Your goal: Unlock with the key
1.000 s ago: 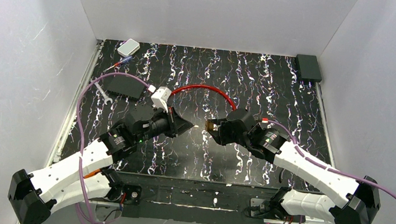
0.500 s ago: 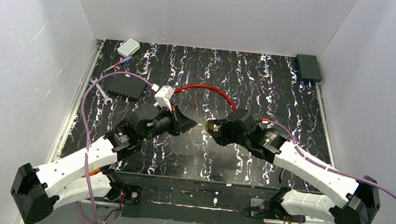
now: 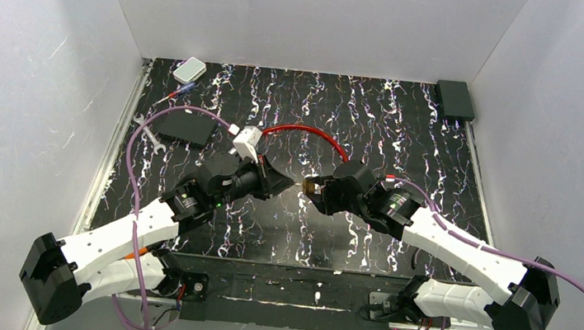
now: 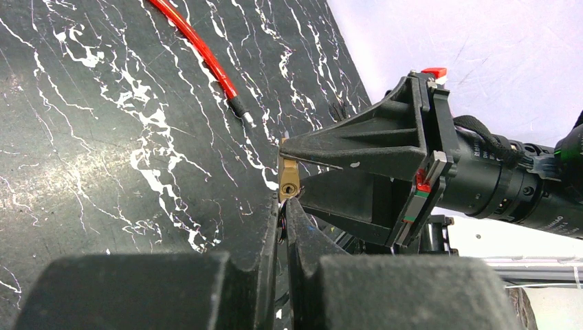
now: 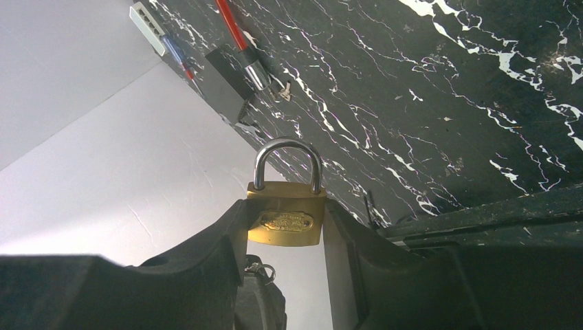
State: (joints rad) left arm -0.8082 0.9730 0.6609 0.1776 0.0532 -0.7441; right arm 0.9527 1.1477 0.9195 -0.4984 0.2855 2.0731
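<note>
The table (image 3: pixel 377 117) is finished in black, veined all over with white marble-like streaks. A brass-gold body and a silvery shackle are seen on the padlock (image 5: pixel 287 206). The left gripper (image 4: pixel 282 210) and the right gripper (image 5: pixel 287 230) are both black. The arms (image 3: pixel 462 247) are coloured white with black joints, and purple leads (image 3: pixel 128 155) are trailed from them. A cable (image 3: pixel 309 131) is seen in bright red, tipped in silver metal. At the far left corner a white box (image 3: pixel 190 69) is found, at the far right corner a black box (image 3: pixel 455 99), and near the left edge a flat black block (image 3: pixel 185 126). The walls (image 3: pixel 314 18) are left plain – a pale grey-white.
</note>
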